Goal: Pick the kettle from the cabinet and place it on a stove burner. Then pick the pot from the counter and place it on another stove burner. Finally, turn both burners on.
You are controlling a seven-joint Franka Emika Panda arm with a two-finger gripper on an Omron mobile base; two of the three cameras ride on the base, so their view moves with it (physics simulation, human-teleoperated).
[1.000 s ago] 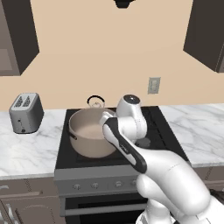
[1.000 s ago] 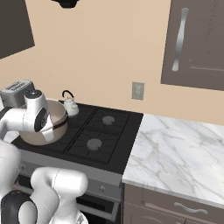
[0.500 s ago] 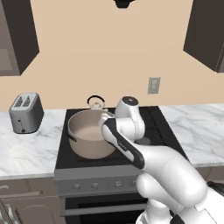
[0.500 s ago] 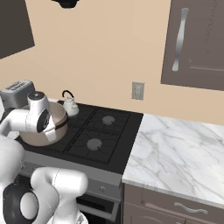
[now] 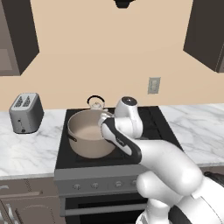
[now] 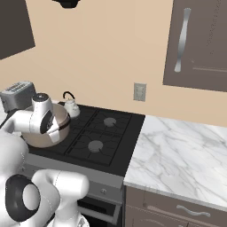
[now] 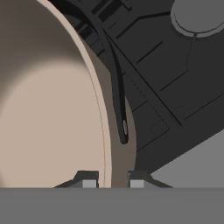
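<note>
Tan-beige and wide, the pot (image 5: pixel 89 139) sits upright on the front left burner of the black cooktop (image 5: pixel 151 120), its open mouth facing up. In the hand view you look down on its rim (image 7: pixel 98 103): one fingertip (image 7: pixel 89 179) stands inside the wall and the other outside, so the end effector (image 7: pixel 112 180) is clamped on the rim of the pot. The dark side handle (image 7: pixel 119 98) runs along the outer wall just beside this grip; its far end is cut off at the top of the picture. In the left base view the arm covers the right side of the pot, and in the right base view the hand hides only part of the pot, so you still see its right side.

The kettle (image 5: pixel 96 103) stands behind the pot on the back left burner, its thin black handle arching upward; its body is partly hidden by the pot. The two right burners (image 6: pixel 96 146) are bare. A toaster (image 5: pixel 26 112) stands on the counter (image 5: pixel 26 148), well to the left. The cabinet (image 6: pixel 199 42) hangs at the upper right, cut off by the frame.
</note>
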